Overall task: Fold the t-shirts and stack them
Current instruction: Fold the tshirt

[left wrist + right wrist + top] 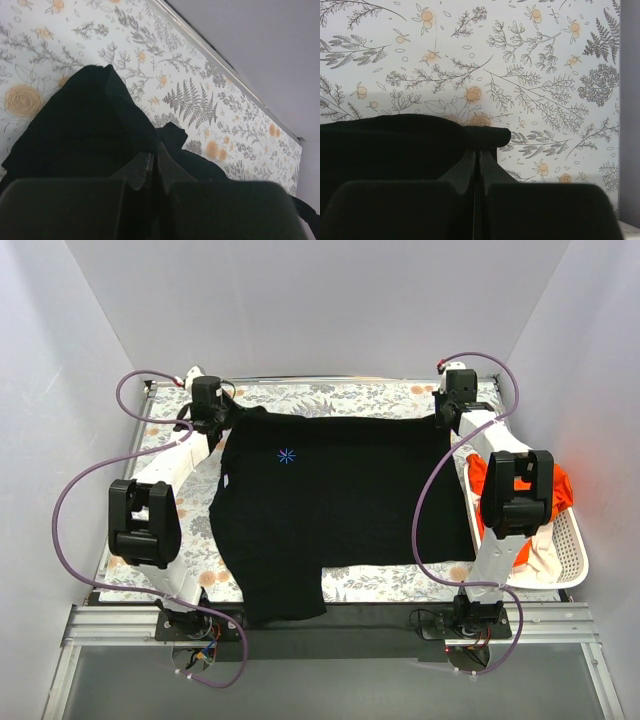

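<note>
- Here, top view: the black t-shirt [340, 500] lies spread flat across the middle of the floral tablecloth [380, 397], between the two arms. Its blue starburst mark [287, 456] faces up, toward the far left of the cloth.
- One projecting part of the shirt reaches the near edge of the table, just beside the left arm's base.
- The left gripper [212, 418] sits at the far left corner of the shirt. In the left wrist view its fingers [167, 167] are pressed together, pinching a bunched fold of the black fabric.
- The right gripper [447, 415] sits at the far right corner of the shirt. In the right wrist view its fingers [487, 167] are likewise closed, with the rolled black edge caught at their tips.
- The far edge of the shirt runs nearly straight from one gripper to the other.
- A white slatted basket [575, 550] stands at the right edge of the table, partly behind the right arm. It holds an orange shirt [562, 490] and, nearer the camera, a cream shirt [545, 558].
</note>
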Robot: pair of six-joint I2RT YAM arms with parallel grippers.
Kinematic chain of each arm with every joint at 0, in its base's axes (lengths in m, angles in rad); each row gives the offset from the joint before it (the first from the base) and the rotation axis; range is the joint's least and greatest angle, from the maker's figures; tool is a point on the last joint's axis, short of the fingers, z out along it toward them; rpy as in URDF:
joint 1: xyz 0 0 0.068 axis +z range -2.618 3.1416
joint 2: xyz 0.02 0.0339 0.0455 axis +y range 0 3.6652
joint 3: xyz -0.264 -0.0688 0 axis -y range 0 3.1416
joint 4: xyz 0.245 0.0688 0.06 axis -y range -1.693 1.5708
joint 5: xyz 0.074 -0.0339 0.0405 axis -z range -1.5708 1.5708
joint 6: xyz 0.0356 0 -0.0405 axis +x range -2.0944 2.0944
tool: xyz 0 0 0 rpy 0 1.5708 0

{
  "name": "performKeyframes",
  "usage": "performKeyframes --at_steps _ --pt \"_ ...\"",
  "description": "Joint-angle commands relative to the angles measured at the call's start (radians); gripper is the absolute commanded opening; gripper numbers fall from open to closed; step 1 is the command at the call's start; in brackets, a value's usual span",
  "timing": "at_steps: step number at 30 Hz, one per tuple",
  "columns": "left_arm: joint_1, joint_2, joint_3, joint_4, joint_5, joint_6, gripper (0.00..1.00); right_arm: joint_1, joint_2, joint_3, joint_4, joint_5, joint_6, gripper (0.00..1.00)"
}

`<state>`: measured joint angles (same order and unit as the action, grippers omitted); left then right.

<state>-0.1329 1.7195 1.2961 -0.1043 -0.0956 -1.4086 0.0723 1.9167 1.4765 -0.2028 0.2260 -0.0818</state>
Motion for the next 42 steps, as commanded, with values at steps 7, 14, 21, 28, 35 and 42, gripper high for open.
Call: performKeyframes --at_steps 7,14,21,28,35,42 --pt "0.007 -0.159 -0.153 -0.049 -0.027 -0.151 0.01 -0.012 -0.103 -0.079 -0.004 0.044 0.040 0.01" --pt "0.007 -0.212 -0.248 -0.044 0.005 -0.225 0.01 -0.012 -0.153 -0.157 -0.006 0.047 0.071 0.01" --pt "0.003 -0.239 -0.362 -0.018 0.042 -0.294 0.00 -0.016 -0.156 -0.216 -0.006 0.042 0.111 0.01" --pt "-0.013 -0.314 -0.454 -0.002 0.060 -0.339 0.00 -0.026 -0.148 -0.237 -0.007 0.047 0.129 0.01" --pt "-0.014 -0.386 -0.469 -0.029 0.020 -0.323 0.00 -0.031 -0.169 -0.246 -0.007 0.044 0.132 0.01" --pt "-0.024 -0.434 -0.495 -0.051 0.027 -0.345 0.00 -0.029 -0.200 -0.263 -0.012 0.036 0.140 0.01"
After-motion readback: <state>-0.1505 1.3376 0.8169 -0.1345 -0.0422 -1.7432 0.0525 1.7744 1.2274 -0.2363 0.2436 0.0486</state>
